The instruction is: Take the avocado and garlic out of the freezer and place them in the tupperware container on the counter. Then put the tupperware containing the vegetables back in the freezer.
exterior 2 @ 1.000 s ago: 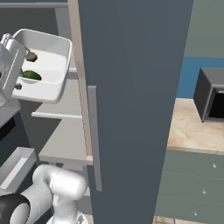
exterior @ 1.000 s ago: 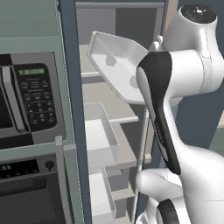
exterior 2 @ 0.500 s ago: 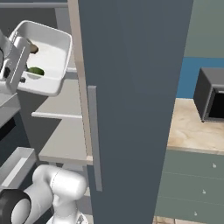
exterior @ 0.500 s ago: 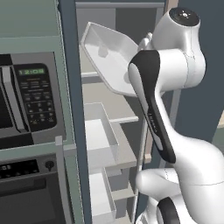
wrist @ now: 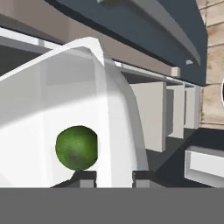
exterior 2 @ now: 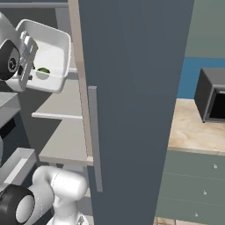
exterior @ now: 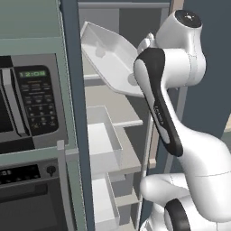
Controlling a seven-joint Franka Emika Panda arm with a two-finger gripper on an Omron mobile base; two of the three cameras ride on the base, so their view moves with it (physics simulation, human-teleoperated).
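My gripper (wrist: 114, 177) is shut on the rim of the white tupperware container (wrist: 65, 100), one fingertip on each side of its wall. The container (exterior 2: 48, 55) hangs tilted in the open freezer (exterior 2: 132, 88), above a pale shelf (exterior 2: 59, 103). From the left its underside (exterior: 113, 58) faces the camera. The dark green avocado (wrist: 76, 147) lies inside against the low wall, near my fingers, and shows again as a green spot (exterior 2: 42, 72). The garlic is hidden. The beige counter (exterior 2: 193, 132) lies right of the freezer door.
The freezer door's long grey handle (exterior 2: 94, 136) stands close to my arm. White door bins (exterior: 101, 135) line the freezer's left side. The built-in microwave (exterior: 31, 99) and oven (exterior: 27, 189) sit left of it. A dark box (exterior 2: 213, 96) stands on the counter.
The arm has swung a little left and up, and the container has risen slightly and tipped more steeply. The avocado has shifted inside it.
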